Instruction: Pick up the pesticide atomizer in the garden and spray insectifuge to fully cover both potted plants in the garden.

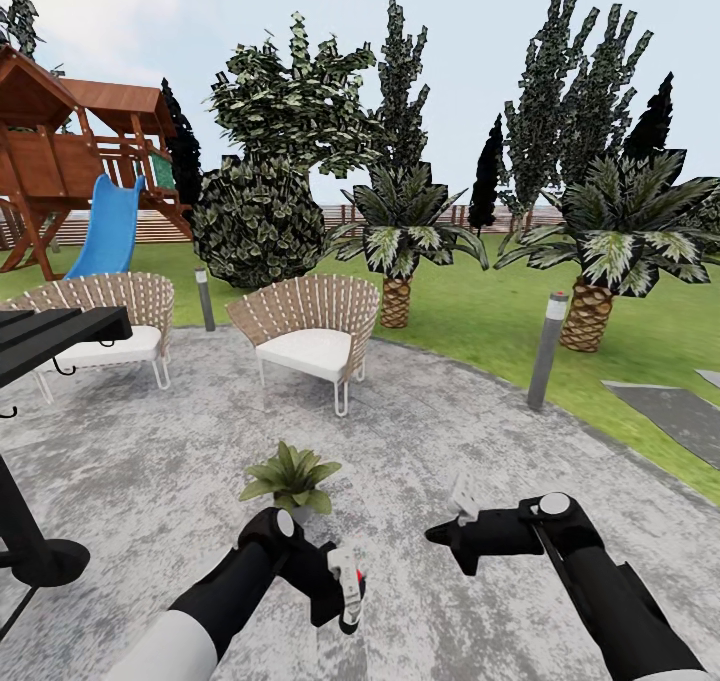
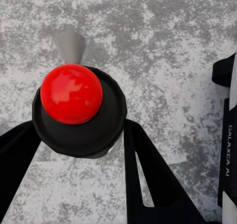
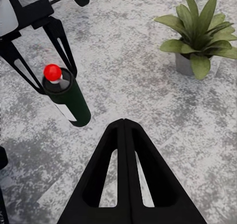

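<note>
One atomizer is clamped in the left gripper, just in front of the single potted plant. The right gripper is pressed shut, empty. Two chairs are seen behind the plant.

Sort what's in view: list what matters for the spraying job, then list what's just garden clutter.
For the job:
- pesticide atomizer, clamped in the left gripper
- potted plant on the paved patio, just ahead of the grippers
- right gripper, shut and empty

Just standing about:
- two wicker chairs
- bollard lights
- palms
- playset with slide
</note>
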Motion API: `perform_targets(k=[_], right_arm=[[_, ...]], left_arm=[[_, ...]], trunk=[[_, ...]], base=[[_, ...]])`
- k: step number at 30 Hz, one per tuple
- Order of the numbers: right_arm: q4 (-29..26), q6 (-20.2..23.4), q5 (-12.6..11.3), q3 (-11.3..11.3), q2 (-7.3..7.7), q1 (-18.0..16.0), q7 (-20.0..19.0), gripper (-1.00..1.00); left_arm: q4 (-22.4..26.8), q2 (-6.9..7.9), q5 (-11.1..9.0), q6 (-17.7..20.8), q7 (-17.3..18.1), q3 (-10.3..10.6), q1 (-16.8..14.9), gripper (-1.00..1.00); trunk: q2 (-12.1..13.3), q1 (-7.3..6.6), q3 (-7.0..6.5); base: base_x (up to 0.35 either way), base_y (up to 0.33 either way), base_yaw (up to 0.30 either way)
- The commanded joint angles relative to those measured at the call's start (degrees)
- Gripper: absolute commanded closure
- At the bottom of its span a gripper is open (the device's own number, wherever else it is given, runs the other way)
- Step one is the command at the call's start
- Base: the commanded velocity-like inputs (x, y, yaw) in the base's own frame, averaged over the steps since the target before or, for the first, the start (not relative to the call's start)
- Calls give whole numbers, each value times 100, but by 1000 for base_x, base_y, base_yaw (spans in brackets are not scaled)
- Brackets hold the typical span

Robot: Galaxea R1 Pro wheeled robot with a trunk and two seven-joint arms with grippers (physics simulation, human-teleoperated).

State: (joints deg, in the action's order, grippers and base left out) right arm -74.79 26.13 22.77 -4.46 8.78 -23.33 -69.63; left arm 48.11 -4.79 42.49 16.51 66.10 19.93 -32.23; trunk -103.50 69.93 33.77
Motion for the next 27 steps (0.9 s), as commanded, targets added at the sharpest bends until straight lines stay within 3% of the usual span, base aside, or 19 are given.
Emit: perform_targets(k=[1, 12, 16, 27], right_arm=[[-12, 53, 17, -11, 2, -4, -23, 100], [-35, 57, 17, -20, -100, -4, -32, 100], [-42, 58, 31, -20, -264, -4, -544, 100], [-42, 58, 43, -20, -350, -4, -649, 100]], left_arm=[[10, -3, 17, 62, 27, 1, -3, 100], [14, -134, 27, 63, 6, -5, -11, 100], [28, -160, 124, 71, -3, -7, -12, 100], [24, -162, 137, 56, -1, -4, -12, 100]], trunk=[[-3, 0, 7], [-3, 0, 7], [-3, 0, 7], [-3, 0, 7]], base=[[0, 0, 0], [0, 0, 0], [0, 0, 0], [0, 0, 0]])
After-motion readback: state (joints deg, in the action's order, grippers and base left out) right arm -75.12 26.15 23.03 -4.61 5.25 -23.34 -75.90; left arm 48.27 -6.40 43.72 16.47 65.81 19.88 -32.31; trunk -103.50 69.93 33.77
